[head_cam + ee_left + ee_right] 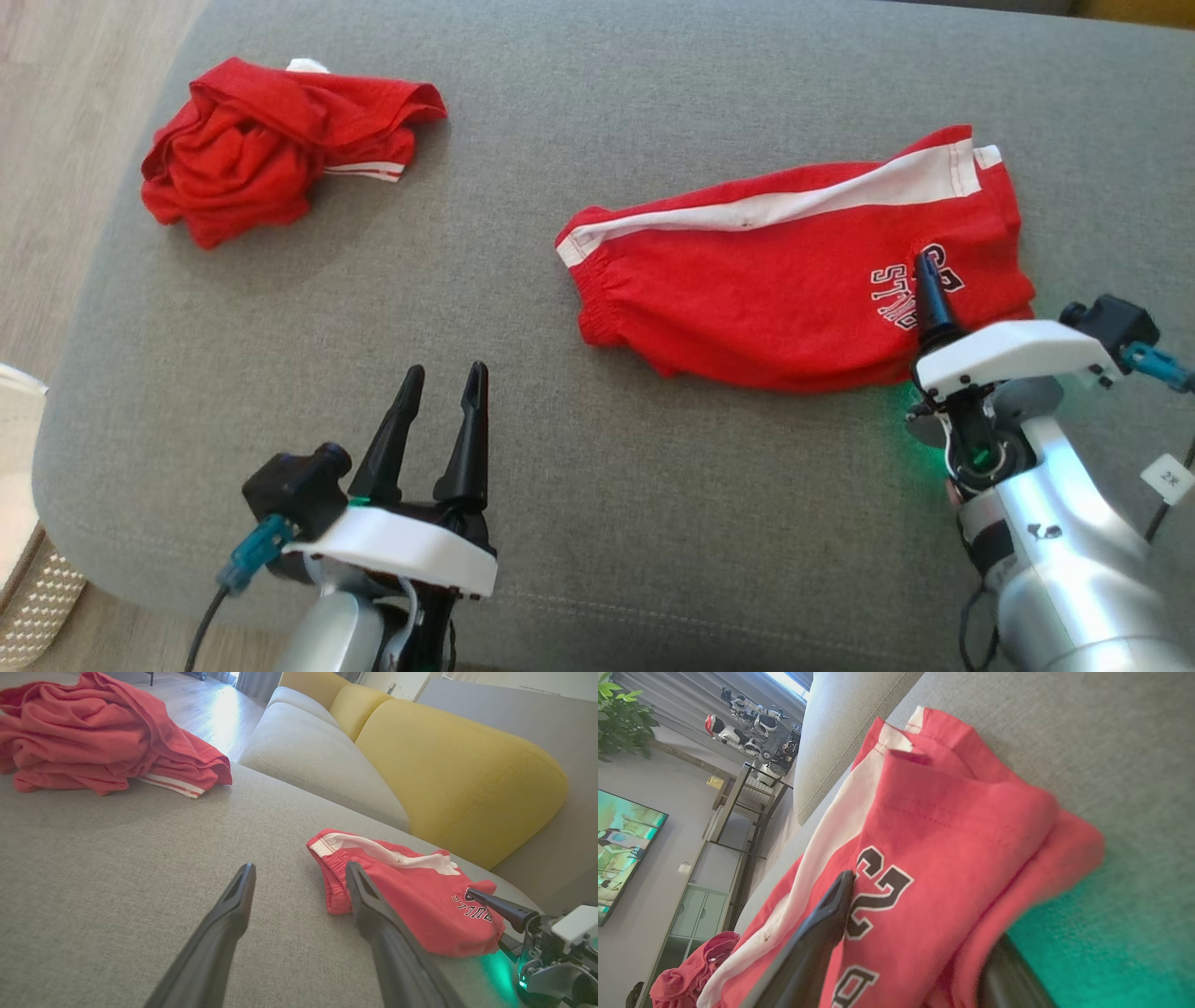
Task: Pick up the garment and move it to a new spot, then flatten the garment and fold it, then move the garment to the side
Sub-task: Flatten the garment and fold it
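Left gripper [446, 373], near left: jaws wide apart, empty. Right gripper [934, 289]: jaws apart, one finger above and one beneath the shorts' [747, 280] near-right edge.

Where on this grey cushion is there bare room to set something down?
The widest bare stretch of grey cushion lies between the two grippers. The front edge beside the left gripper is free. Crowded around the shorts.

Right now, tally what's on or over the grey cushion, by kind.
Red garments: 2 (shorts, crumpled garment)
Grippers: 2 (left gripper, right gripper)
Total: 4
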